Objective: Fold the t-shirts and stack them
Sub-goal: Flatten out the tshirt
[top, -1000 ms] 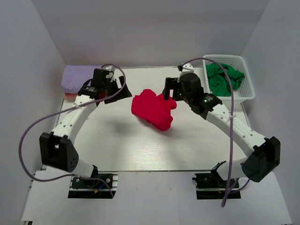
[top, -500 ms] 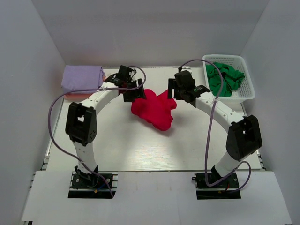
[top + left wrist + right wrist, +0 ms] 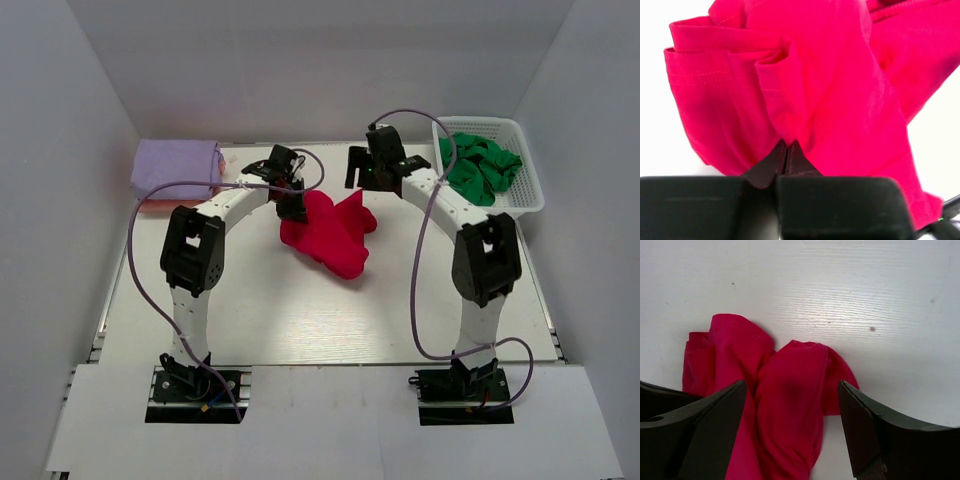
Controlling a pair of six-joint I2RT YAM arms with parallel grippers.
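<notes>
While clenched on a fold of the red t-shirt (image 3: pixel 325 235), sits right at the heap's eleven o'clock edge: talking about the left gripper (image 3: pixel 293 205) here. Seen from the left wrist: fingers (image 3: pixel 765 167) pressed hard together, red cloth bunching out from between them, a stitched hem fanning away toward ten.

Over to the right gripper (image 3: pixel 362 172) now. Moving at one o'clock of the heap, near the far edge of the table (image 3: pixel 300 310). Released and spread wide in the right wrist view, framing two rounded red lobes of cloth lying on the white boards. Touching the cloth or hanging clear of it? Hanging clear.

As for the red t-shirt itself: crumpled in a loose heap, lying a little toward twelve of mid-table, between the two arms.

Off at ten o'clock, in the far left corner: a folded lavender t-shirt (image 3: pixel 177 165), stacked on a sliver of peach-orange t-shirt (image 3: pixel 150 203). Off at two o'clock: a green t-shirt (image 3: pixel 480 168), bundled inside the white basket (image 3: pixel 530 195) by the right wall.
</notes>
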